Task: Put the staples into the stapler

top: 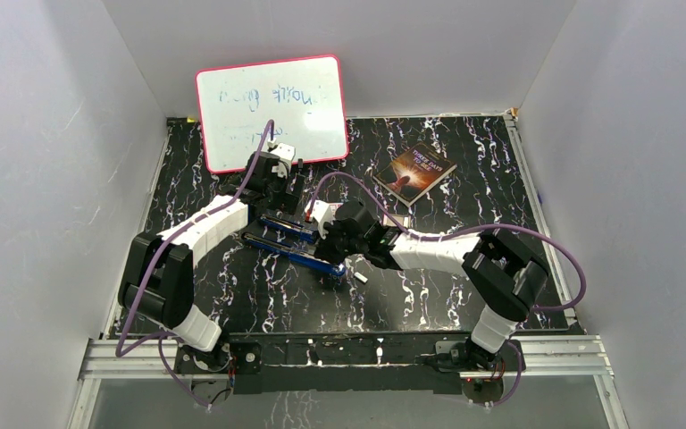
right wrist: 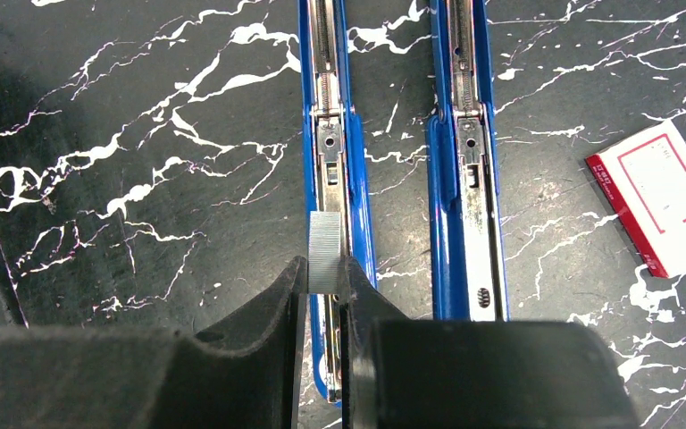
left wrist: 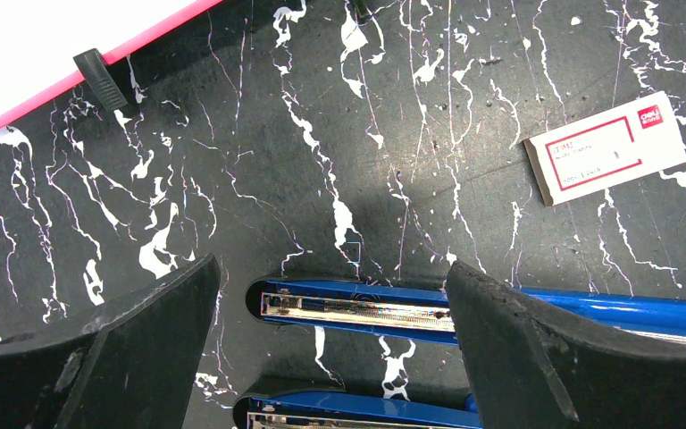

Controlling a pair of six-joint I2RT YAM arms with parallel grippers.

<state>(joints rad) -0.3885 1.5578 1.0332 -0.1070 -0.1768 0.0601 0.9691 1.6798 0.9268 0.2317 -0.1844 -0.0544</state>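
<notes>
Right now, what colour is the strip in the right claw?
Silvery staples; clearest in the right wrist view.

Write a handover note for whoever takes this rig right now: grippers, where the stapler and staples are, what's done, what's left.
Left gripper: open wide, holding nothing, hovering over the blue staplers.
Right gripper: shut on the staple strip, holding it at the channel of one stapler; not released.
Two staplers lie opened, side by side. The staple box sits beside them.
Done: stapler opened, strip picked up and brought to the channel.
Left: seat the strip in the channel, let go, close the stapler.
</notes>
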